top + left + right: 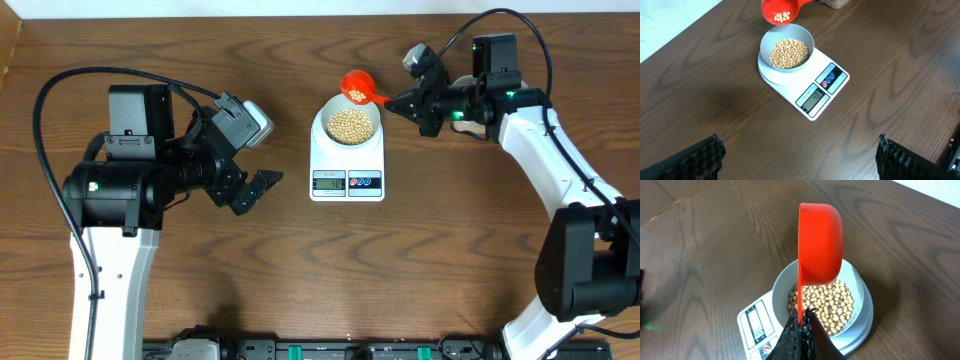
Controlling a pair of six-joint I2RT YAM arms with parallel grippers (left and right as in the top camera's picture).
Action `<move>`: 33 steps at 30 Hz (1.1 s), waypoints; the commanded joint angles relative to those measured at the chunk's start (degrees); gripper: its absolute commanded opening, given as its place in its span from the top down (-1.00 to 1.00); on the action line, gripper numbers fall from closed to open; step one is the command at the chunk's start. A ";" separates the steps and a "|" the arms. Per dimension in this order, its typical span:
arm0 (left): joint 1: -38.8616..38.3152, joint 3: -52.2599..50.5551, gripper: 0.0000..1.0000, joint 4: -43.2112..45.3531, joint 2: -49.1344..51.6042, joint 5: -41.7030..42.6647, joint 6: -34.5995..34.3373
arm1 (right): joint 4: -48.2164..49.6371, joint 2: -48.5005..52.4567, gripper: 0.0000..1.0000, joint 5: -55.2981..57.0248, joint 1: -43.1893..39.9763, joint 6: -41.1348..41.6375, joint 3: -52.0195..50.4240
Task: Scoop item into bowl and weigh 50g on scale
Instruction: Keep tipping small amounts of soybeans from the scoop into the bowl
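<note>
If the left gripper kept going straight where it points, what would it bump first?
Probably the bare wooden table, a little short of the scale. The open left gripper seems tilted downward, though depth is hard to judge.

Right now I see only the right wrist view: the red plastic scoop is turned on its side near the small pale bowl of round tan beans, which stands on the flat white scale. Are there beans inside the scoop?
Observer: Yes. The left wrist view looks into the red scoop, and a few beans lie in it, close to the far rim of the bowl.
Operator: Thank you. Where is the other arm? Is it close to the scale?
Observer: In the overhead view, the left gripper is open and sits to the left of the scale, not touching it.
</note>
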 commanded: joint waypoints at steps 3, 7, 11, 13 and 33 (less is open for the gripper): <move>0.24 1.01 -0.97 0.02 -0.04 0.94 -0.09 | 0.20 -1.49 0.98 -2.78 -0.76 1.68 -0.37; 0.24 1.01 -0.97 0.02 -0.04 0.94 -0.09 | 0.17 -1.49 0.98 -2.75 -0.74 1.42 -0.37; 0.24 1.01 -0.96 0.02 -0.04 0.94 -0.09 | 0.17 -1.49 0.98 -2.29 -0.61 -3.17 -0.37; 0.24 1.01 -0.97 0.02 -0.04 0.92 -0.09 | 0.17 -1.49 0.98 -1.81 -0.28 -7.50 -0.37; 0.24 1.01 -0.97 0.02 -0.04 0.94 -0.09 | -1.18 -1.92 0.98 5.18 1.66 -12.68 -0.37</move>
